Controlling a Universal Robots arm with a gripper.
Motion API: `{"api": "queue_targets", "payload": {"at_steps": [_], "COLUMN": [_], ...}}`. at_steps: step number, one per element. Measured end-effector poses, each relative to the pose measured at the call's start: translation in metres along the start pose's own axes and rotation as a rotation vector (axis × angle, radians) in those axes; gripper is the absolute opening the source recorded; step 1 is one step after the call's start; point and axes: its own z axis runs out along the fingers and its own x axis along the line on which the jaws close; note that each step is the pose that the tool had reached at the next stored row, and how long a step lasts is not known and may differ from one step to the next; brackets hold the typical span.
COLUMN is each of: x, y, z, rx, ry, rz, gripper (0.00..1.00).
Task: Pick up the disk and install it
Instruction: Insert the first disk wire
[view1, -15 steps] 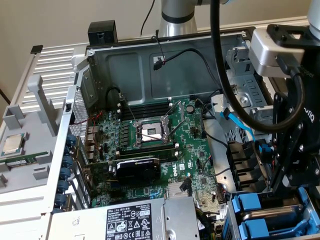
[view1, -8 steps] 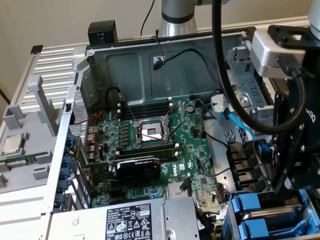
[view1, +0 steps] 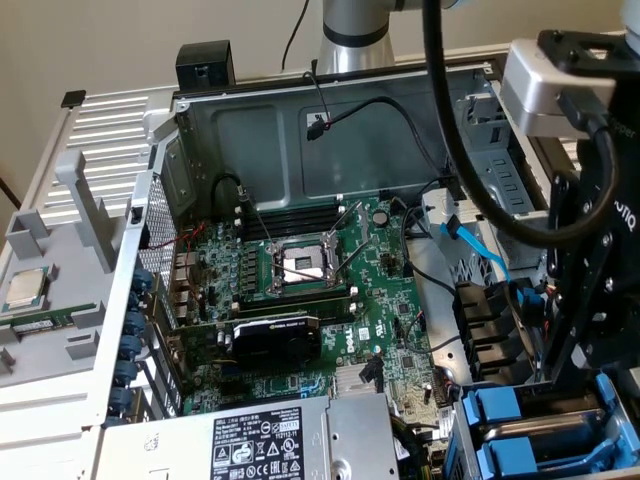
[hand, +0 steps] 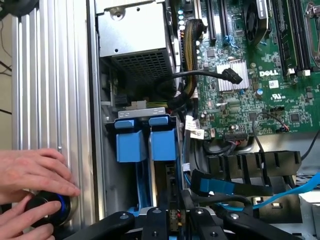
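In the wrist view the disk (hand: 163, 144) stands edge-on in the drive bay, its blue carrier front facing the camera, with a dark board edge running down toward my gripper (hand: 175, 226). My gripper hangs right over that slot. A second blue carrier (hand: 131, 145) sits in the slot beside it. In the exterior view my gripper (view1: 575, 350) reaches down into the case's near right corner, just above the two blue carriers (view1: 497, 408).
A person's hand (hand: 30, 175) rests on the ribbed metal table beside the case, fingertips on a round black knob with a blue ring (hand: 46, 210). The motherboard (view1: 300, 300), a grey power supply (view1: 270, 440), a blue cable (view1: 480, 250) and black cables crowd the case. A processor chip (view1: 28, 290) lies outside.
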Motion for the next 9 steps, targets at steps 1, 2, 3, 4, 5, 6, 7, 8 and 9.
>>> {"api": "queue_targets", "payload": {"at_steps": [1,2,3,4,5,6,7,8,9], "x": [0.0,0.001,0.001,0.001,0.001,0.002,0.002,0.002,0.003], "y": [0.0003,0.0006,0.0007,0.0009,0.0011,0.0013,0.0016,0.0018,0.002], "z": [-0.0025,-0.0044,-0.006,-0.0077,-0.0096,-0.0119,-0.014,-0.016,-0.0182], "rx": [0.0001,0.0001,0.0001,0.0001,0.0001,0.0002,0.0001,0.0001,0.0001], "ry": [0.0,-0.0002,-0.0001,-0.0001,-0.0002,0.0,-0.0001,-0.0002,-0.0002], "rz": [0.0,0.0,0.0,0.0,0.0,0.0,0.0,0.0,0.0], "gripper": [0.24,0.24,0.24,0.24,0.24,0.24,0.24,0.24,0.24]}}
